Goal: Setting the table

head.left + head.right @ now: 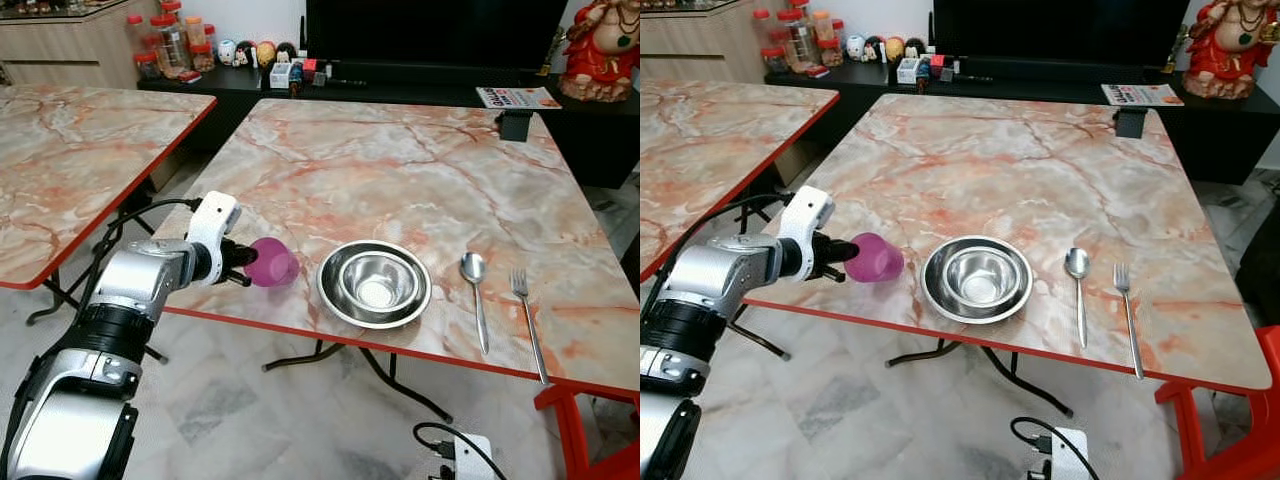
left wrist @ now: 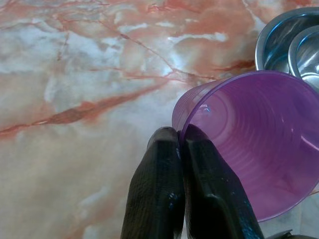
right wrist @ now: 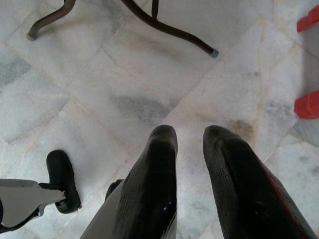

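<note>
Purple cup (image 1: 272,263) in left hand (image 1: 243,262), one spoon (image 1: 474,271), one fork (image 1: 521,285)

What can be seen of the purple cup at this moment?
The cup is translucent purple plastic with faint ribs around its wall, and looks empty. It lies tipped on its side, mouth toward the left gripper, whose fingers are shut on the rim, one inside and one outside. It sits at the near edge of the marble table, just left of the steel bowl, not touching it. Whether its side rests on the table or hangs just above cannot be told.
</note>
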Robot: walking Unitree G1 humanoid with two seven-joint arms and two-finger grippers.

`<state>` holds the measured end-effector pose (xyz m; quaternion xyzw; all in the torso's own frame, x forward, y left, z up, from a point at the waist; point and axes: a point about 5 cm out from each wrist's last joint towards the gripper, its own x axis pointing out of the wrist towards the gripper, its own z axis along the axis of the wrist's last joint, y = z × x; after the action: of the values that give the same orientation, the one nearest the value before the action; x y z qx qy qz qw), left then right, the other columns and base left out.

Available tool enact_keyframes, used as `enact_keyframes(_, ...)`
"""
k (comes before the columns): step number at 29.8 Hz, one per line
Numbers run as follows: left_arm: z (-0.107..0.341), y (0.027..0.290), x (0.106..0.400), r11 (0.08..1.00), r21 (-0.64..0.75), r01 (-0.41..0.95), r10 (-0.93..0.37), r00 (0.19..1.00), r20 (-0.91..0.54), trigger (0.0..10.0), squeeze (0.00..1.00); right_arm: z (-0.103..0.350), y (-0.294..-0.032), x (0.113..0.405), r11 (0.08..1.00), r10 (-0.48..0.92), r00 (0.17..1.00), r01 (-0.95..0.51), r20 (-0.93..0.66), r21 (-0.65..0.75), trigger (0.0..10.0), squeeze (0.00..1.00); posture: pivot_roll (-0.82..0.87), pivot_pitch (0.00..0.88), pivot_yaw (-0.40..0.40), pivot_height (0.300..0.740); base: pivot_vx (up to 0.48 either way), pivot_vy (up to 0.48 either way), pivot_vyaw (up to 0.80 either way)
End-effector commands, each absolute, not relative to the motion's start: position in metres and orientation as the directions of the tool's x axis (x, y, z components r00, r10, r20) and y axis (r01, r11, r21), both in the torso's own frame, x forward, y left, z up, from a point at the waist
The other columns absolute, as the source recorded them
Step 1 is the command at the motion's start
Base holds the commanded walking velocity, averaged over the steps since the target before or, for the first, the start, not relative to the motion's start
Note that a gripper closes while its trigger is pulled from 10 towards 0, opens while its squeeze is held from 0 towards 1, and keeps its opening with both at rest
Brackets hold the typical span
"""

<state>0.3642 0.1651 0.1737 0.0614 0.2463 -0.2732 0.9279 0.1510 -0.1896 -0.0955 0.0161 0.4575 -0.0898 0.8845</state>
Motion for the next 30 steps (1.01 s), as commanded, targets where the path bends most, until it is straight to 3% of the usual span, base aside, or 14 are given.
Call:
enact_keyframes(1,0.1767,0.1639,0.3637,0.842,0.013,0.540,-0.465,0.737,-0.490,10.0,0.00,-0.0965,-0.1877,0.1488,0.983,-0.143,0.563,0.179,-0.814,-0.049,10.0,0.00,0.00,0.000,0.035,0.740,0.000,0.000,0.00)
enact_keyframes(9,0.1743,0.1605,0.3642,0.844,0.020,0.536,-0.457,0.738,-0.496,10.0,0.00,-0.0971,-0.1868,0.1474,0.981,-0.145,0.561,0.187,-0.815,-0.046,10.0,0.00,-0.01,0.000,0.043,0.740,0.000,0.000,0.00)
enact_keyframes(10,0.1743,0.1607,0.3647,0.848,0.020,0.530,-0.452,0.742,-0.495,10.0,0.80,-0.0971,-0.1869,0.1472,0.981,-0.146,0.561,0.188,-0.815,-0.046,10.0,0.00,-0.01,0.000,0.044,0.740,0.000,0.000,0.00)
enact_keyframes(11,0.1743,0.1607,0.3647,0.848,0.020,0.530,-0.452,0.742,-0.495,10.0,0.80,-0.0971,-0.1869,0.1472,0.981,-0.146,0.561,0.188,-0.815,-0.046,10.0,0.00,-0.01,0.000,0.044,0.740,0.000,0.000,0.00)
enact_keyframes(12,0.1740,0.1617,0.3657,0.855,0.026,0.518,-0.439,0.750,-0.494,10.0,1.00,-0.0971,-0.1871,0.1472,0.981,-0.146,0.561,0.189,-0.815,-0.046,10.0,0.00,-0.01,0.000,0.044,0.740,0.000,0.000,0.00)
enact_keyframes(13,0.1736,0.1624,0.3662,0.858,0.040,0.513,-0.429,0.757,-0.493,10.0,1.00,-0.0971,-0.1872,0.1471,0.981,-0.147,0.561,0.190,-0.815,-0.046,10.0,0.00,-0.01,0.000,0.044,0.740,0.000,0.000,0.00)
enact_keyframes(14,0.1732,0.1626,0.3662,0.860,0.039,0.508,-0.426,0.759,-0.493,10.0,0.00,-0.0971,-0.1872,0.1471,0.981,-0.147,0.561,0.190,-0.815,-0.046,10.0,0.00,-0.01,0.000,0.043,0.740,0.000,0.000,0.00)
enact_keyframes(30,0.1689,0.1611,0.3671,0.877,0.017,0.480,-0.412,0.770,-0.487,10.0,0.00,-0.0956,-0.1890,0.1504,0.981,-0.149,0.568,0.189,-0.810,-0.049,10.0,0.00,-0.01,0.000,0.028,0.740,0.000,0.000,0.00)
